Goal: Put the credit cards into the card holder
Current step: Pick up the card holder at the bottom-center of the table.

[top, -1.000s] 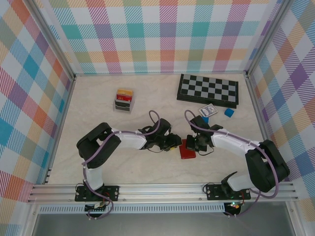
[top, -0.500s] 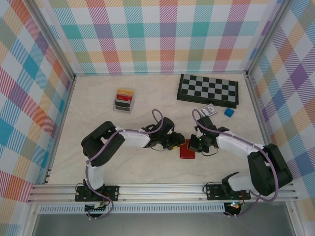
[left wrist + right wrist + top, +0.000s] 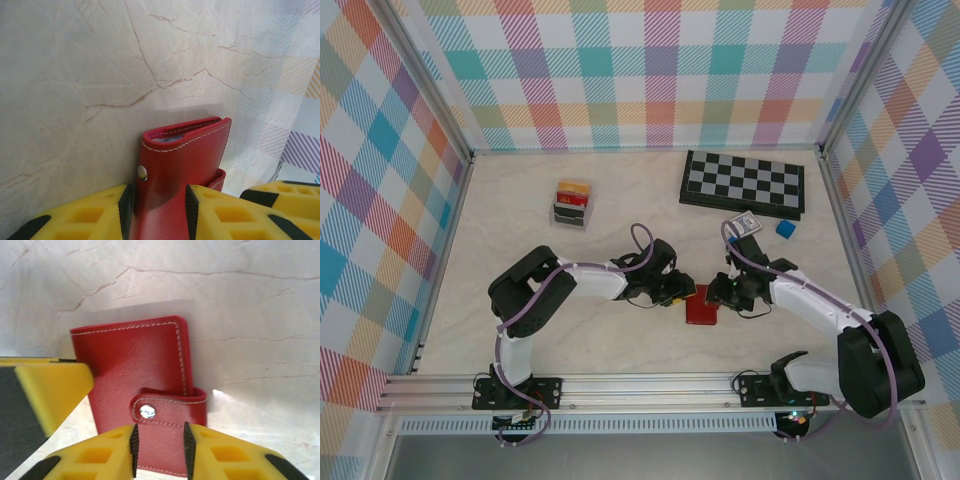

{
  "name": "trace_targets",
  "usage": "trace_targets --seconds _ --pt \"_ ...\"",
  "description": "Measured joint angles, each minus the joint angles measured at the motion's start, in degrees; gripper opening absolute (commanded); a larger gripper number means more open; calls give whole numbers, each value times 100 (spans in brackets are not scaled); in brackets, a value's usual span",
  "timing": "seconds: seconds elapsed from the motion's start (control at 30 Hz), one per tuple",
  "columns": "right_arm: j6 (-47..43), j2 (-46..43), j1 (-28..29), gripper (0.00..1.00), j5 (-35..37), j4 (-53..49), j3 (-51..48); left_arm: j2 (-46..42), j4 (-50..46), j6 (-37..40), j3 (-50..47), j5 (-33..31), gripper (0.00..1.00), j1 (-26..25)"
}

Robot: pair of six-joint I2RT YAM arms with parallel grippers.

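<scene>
1. The pads [image 3: 127, 210] of the left gripper [image 3: 159, 192] press on the card holder [image 3: 185, 150] from both sides. The holder looks pinched at its near end. Its open edge, where the grey sleeves show, points toward 12 o'clock in this wrist view.
2. The right gripper [image 3: 159, 430] has its fingers a little spread, with the snap tab [image 3: 170, 404] just ahead of the gap at 12 o'clock. The tab appears fastened. I cannot tell if the pads touch it.
3. In the top view the holder lies on the table [image 3: 520, 250] between both grippers, with the left one at its 10 o'clock and the right one at its 2 o'clock, very near each other.
4. The credit cards [image 3: 574, 189] stand in a small grey rack [image 3: 568, 214], well apart, at about 10 o'clock from the holder. To my judgement no card is inside the holder yet.
5. Several things could go wrong from here:
   - If the right fingers close beside the tab and not on it, the snap will stay shut.
   - If the tab is pulled while the left pinch is weak, the smooth leather may slip and the holder may slide or turn.
   - Because the fingers work so near together, they may knock each other.
</scene>
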Motion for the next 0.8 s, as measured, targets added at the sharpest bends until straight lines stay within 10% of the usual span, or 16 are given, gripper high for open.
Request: trace_targets --seconds 0.37,0.8 --pt "48 632 -90 12 -232 254 -48 79 155 -20 33 181 32 2" --pt "-44 540 -94 27 -225 249 -37 -92 280 26 -63 197 2 2"
